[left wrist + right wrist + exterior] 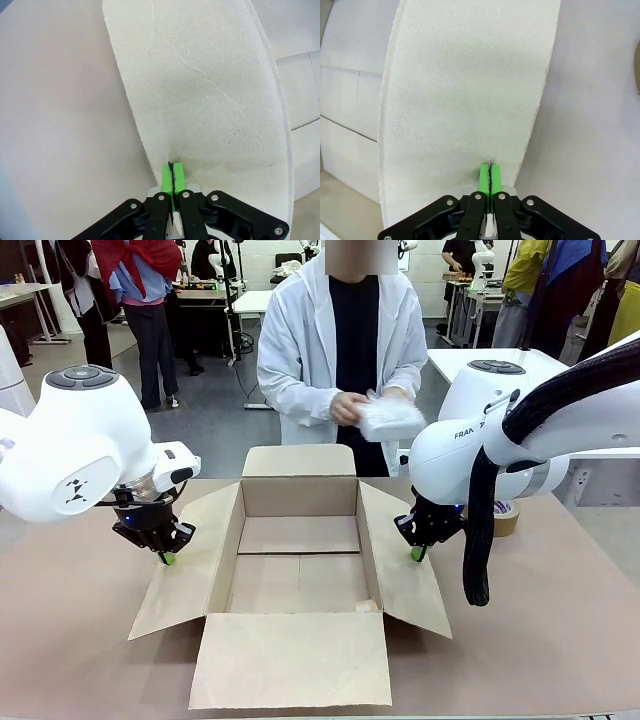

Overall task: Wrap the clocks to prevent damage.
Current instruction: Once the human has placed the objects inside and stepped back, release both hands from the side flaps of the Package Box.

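A person in a white coat stands at the far side and holds the clocks (390, 418), a whitish bubble-wrap bundle, in both hands above the back of the open cardboard box (298, 565). My left gripper (168, 558) is shut, its green tips resting on the box's left side flap (210, 90). On the right side flap (465, 90) my right gripper (417, 553) is likewise shut, tips down on the cardboard. In both wrist views the green pads (173, 172) (490, 175) meet with nothing between them.
The box's flaps are folded outward above the brown table (80, 640), the front flap (295, 660) reaching toward the near edge. A brown tape roll (505, 518) sits behind my right arm. The inside of the box is bare.
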### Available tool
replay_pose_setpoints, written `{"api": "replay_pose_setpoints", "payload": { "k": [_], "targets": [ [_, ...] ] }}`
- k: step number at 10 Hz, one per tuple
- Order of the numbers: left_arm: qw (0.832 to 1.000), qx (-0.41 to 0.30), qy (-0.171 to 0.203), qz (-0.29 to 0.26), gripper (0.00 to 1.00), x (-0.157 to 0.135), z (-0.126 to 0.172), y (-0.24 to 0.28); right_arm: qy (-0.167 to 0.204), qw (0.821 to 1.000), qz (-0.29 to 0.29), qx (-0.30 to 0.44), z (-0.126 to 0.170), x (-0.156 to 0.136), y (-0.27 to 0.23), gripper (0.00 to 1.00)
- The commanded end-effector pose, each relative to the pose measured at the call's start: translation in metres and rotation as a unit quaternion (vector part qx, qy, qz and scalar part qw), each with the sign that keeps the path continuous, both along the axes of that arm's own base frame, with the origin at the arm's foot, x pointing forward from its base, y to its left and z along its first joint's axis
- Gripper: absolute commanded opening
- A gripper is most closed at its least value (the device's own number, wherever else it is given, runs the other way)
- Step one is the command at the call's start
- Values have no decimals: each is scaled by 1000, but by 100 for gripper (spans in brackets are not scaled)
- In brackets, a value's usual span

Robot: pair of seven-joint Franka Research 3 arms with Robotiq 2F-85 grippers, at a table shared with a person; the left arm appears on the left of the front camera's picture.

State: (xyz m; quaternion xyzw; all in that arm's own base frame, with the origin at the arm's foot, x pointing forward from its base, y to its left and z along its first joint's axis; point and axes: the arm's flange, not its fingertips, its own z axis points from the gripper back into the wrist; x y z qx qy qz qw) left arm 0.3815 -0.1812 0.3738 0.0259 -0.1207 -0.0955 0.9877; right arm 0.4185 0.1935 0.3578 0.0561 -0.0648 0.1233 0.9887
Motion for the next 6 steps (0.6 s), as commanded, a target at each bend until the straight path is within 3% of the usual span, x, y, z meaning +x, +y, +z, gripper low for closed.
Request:
{"api": "replay_pose_setpoints", "payload": {
  "k": [1,6],
  "targets": [
    [1000,3,3,1,1,-2,-1,1,2,1000,-5,-1,-2,-1,-1,1],
    [1000,3,3,1,1,-2,-1,1,2,1000,-5,-1,-2,-1,-1,1]
  ]
}}
